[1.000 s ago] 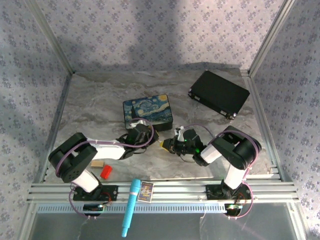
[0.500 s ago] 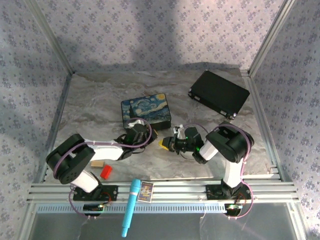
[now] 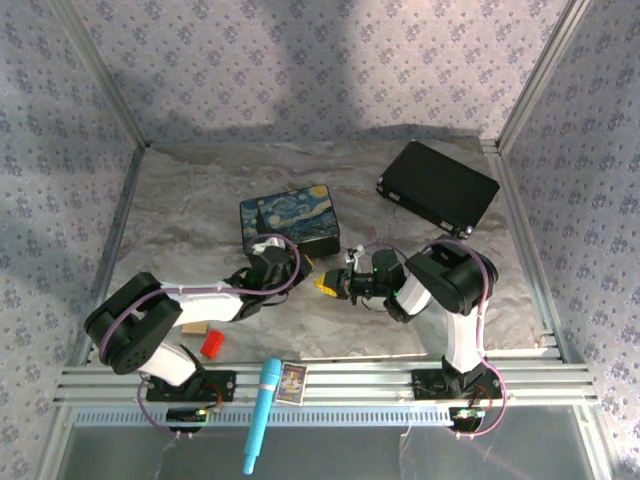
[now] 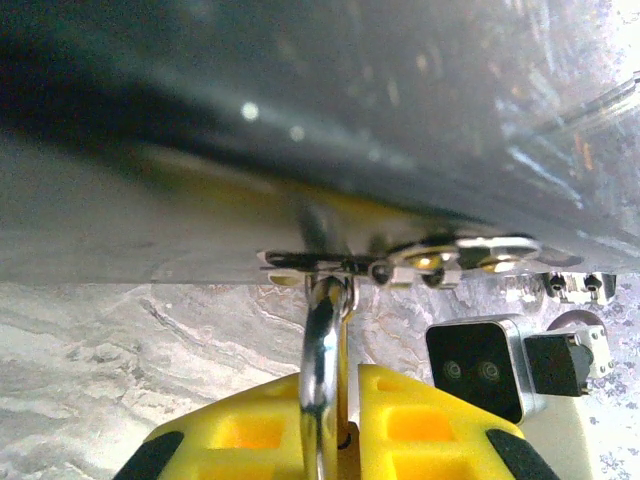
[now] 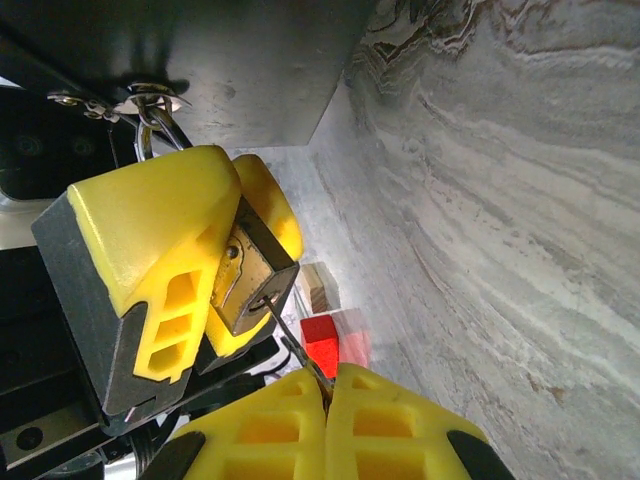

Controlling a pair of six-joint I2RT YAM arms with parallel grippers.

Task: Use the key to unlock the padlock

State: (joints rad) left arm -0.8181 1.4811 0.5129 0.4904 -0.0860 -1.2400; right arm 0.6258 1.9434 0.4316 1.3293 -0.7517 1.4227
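Note:
The brass padlock (image 5: 250, 275) hangs by its silvery shackle (image 4: 322, 340) from the hasp (image 4: 400, 262) of the Starry Night box (image 3: 290, 218). My left gripper (image 4: 345, 400) is shut on the padlock's body, with its yellow fingers (image 5: 150, 240) on either side. The thin silvery key (image 5: 290, 345) is pinched in my shut right gripper (image 5: 325, 385), and its tip sits at the keyhole on the padlock's bottom face. In the top view the left gripper (image 3: 300, 270) and the right gripper (image 3: 330, 285) meet just in front of the box.
A black case (image 3: 437, 187) lies at the back right. Near the left arm's base are a red block (image 3: 212, 345) and a tan wooden block (image 3: 194, 327). A light blue tool (image 3: 262, 410) and a small card (image 3: 292, 380) rest on the front rail.
Both grippers and the box have shifted a little to the left and back. The right arm has stretched further left toward the padlock.

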